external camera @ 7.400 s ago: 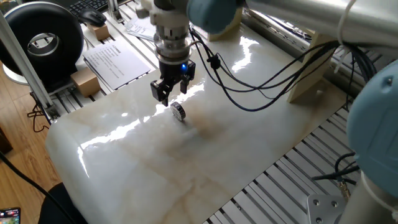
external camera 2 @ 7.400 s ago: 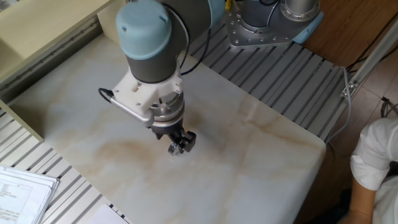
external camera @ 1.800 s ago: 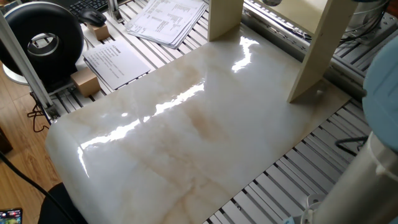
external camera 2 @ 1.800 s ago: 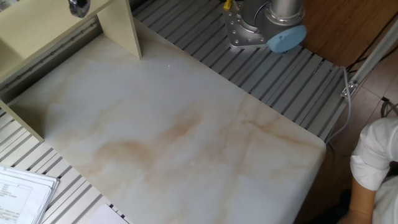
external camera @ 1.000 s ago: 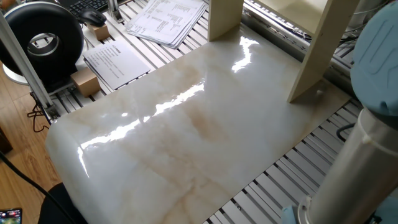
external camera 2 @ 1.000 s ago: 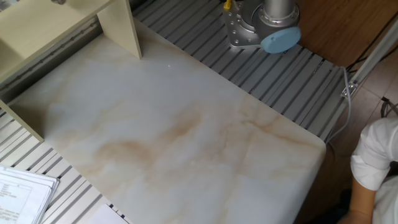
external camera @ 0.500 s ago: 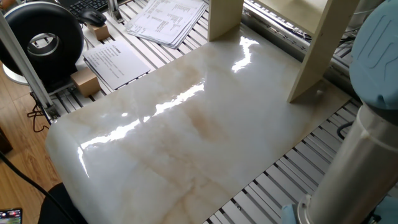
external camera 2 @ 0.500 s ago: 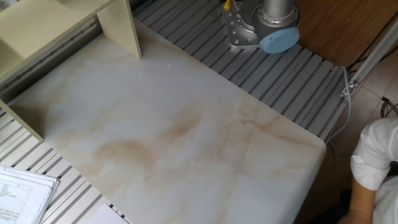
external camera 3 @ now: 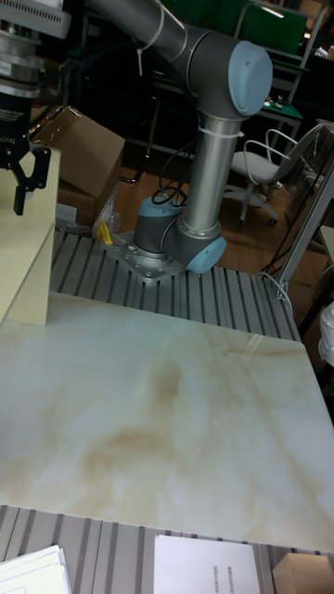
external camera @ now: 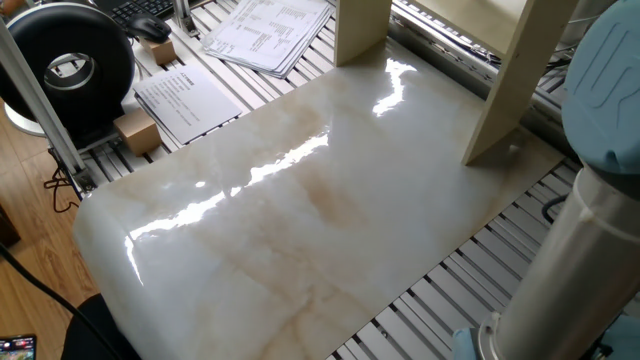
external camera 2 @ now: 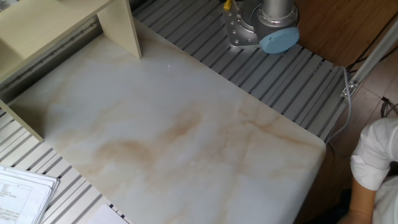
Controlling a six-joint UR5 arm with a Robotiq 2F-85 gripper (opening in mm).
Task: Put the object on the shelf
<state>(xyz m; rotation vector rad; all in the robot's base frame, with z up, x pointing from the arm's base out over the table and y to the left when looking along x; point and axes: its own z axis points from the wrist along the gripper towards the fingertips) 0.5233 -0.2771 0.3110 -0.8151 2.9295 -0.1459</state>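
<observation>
The object does not show in any view; no disc lies on the marble tabletop (external camera: 300,210). The shelf (external camera: 508,90) is a pale beige board unit at the table's far edge, its uprights (external camera 2: 119,26) standing on the marble. In the tall fixed view my gripper (external camera 3: 28,184) hangs above the shelf (external camera 3: 23,260) at the upper left. Its black fingers (external camera 3: 17,193) stand apart, and I see nothing between them. The gripper is outside both other views.
A big black spool (external camera: 65,60), a small brown cardboard box (external camera: 138,130) and printed papers (external camera: 185,100) lie left of the marble. The arm's column (external camera: 585,230) rises at the right, its base (external camera 2: 261,25) on the slatted frame. A person in white (external camera 2: 376,168) sits nearby.
Seven seconds ago the gripper stood over the disc on the marble; the disc has since left the table. Over the last half second nothing visibly moves.
</observation>
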